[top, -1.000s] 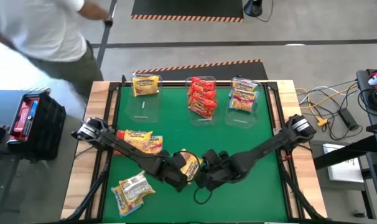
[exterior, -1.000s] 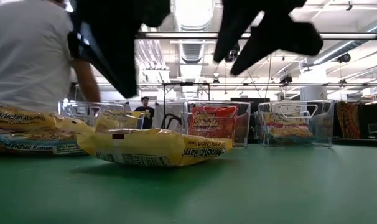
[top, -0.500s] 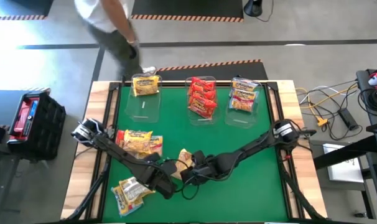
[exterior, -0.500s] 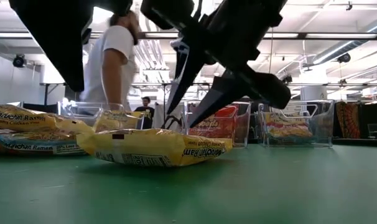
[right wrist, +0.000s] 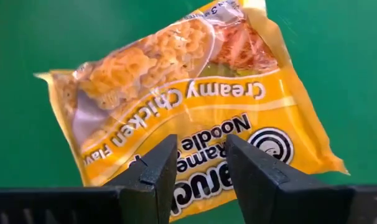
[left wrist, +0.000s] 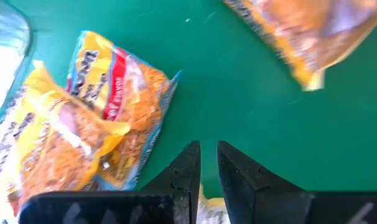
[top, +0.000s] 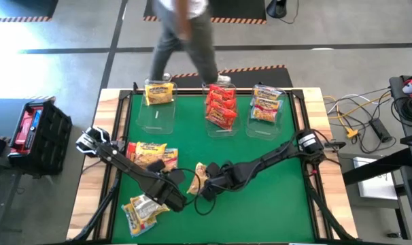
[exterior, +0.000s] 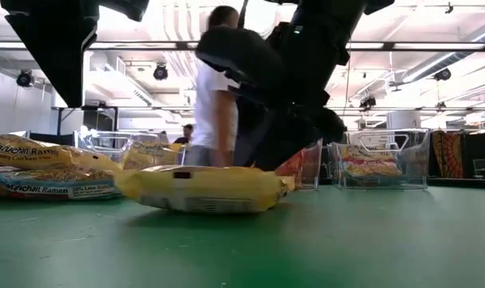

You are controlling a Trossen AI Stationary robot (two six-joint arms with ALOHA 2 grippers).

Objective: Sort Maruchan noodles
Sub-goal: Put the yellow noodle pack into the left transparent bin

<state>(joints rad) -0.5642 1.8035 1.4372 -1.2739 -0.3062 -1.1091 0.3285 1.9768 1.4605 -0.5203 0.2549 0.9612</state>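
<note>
A yellow Creamy Chicken Maruchan packet [top: 198,174] [right wrist: 176,93] lies flat on the green mat near the middle. My right gripper [top: 207,185] [right wrist: 201,146] is low over it, open, one fingertip on each side of the printed logo. My left gripper [top: 175,199] [left wrist: 207,149] hangs shut just left of it, with nothing between its fingers. A pale packet [top: 143,208] lies by the near left edge. Two more yellow packets [top: 151,154] [left wrist: 83,124] lie overlapped at the left. My right gripper comes down slanting from the table's right onto the yellow packet's printed face, near one long edge [right wrist: 198,171]. Its open fingers [right wrist: 154,168] hide the spot, so I cannot tell whether they touch. The packet lies flat on the mat.
Three clear bins stand along the far edge: one with a yellow packet [top: 160,92], one with red packets [top: 221,106], one with pale packets [top: 266,103]. A person [top: 185,27] walks past behind the far edge. The mat's right half is bare green [top: 274,197].
My right gripper has sunk and gone toward the table's left, rolling as it came down over the yellow packet. My left gripper has drawn away from that packet toward the left. The packet has turned a little on the mat. The person has walked from left to right.
</note>
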